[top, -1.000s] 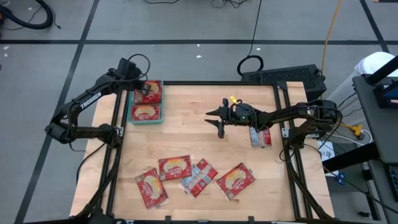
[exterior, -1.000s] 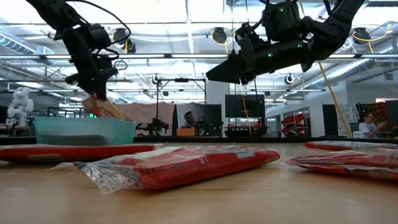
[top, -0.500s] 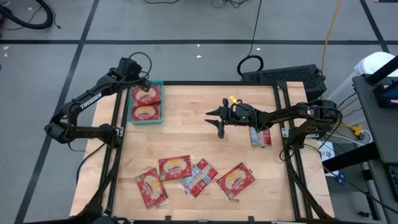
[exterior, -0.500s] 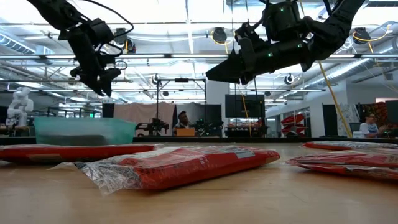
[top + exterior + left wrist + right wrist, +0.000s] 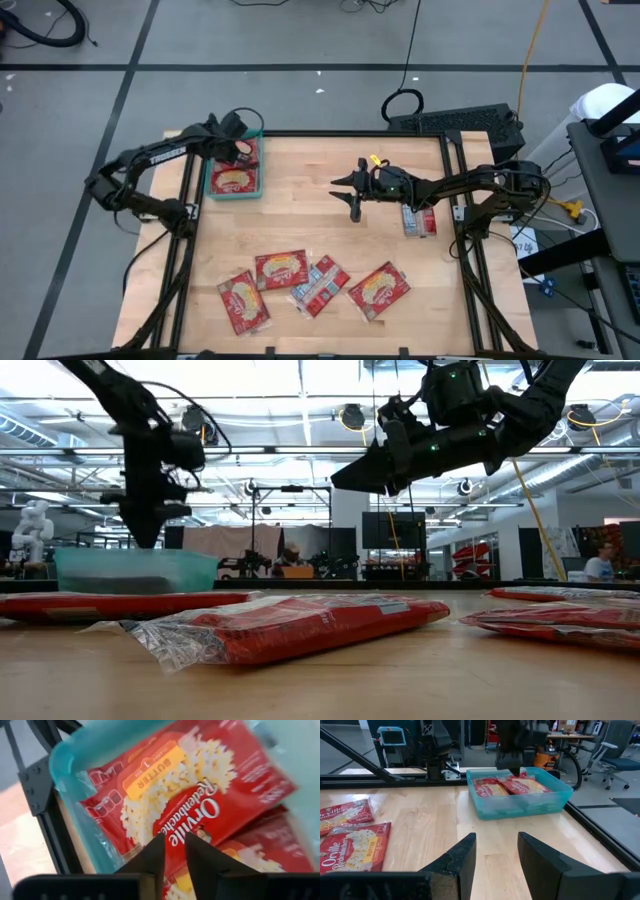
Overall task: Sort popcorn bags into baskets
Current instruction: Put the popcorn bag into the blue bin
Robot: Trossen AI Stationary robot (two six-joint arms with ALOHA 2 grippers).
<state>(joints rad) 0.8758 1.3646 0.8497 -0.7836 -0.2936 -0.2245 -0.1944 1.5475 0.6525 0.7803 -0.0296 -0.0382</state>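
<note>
The left gripper [image 5: 238, 148] hangs directly over the far half of the shallow rectangular teal-green plastic tray [image 5: 211, 189], its two dark fingers [image 5: 152, 861] drawn close with only a thin slit between them and nothing held. Straight beneath those fingers a flat red popcorn bag with a yellow-cream oval picture [image 5: 200, 795] lies in the tray, and a second bag of the same kind [image 5: 233, 180] lies in the tray's near half, just beside the first.

The right gripper [image 5: 352, 196] hovers above the middle of the wooden table [image 5: 310, 230], well apart from the tray, with its fingers [image 5: 461, 856] spread and empty. Behind its arm, near the table's right edge, lies one red bag [image 5: 419, 220]. Four more red bags [image 5: 315, 286] lie spread along the table's near side, one of them showing a silvery face [image 5: 318, 284].
</note>
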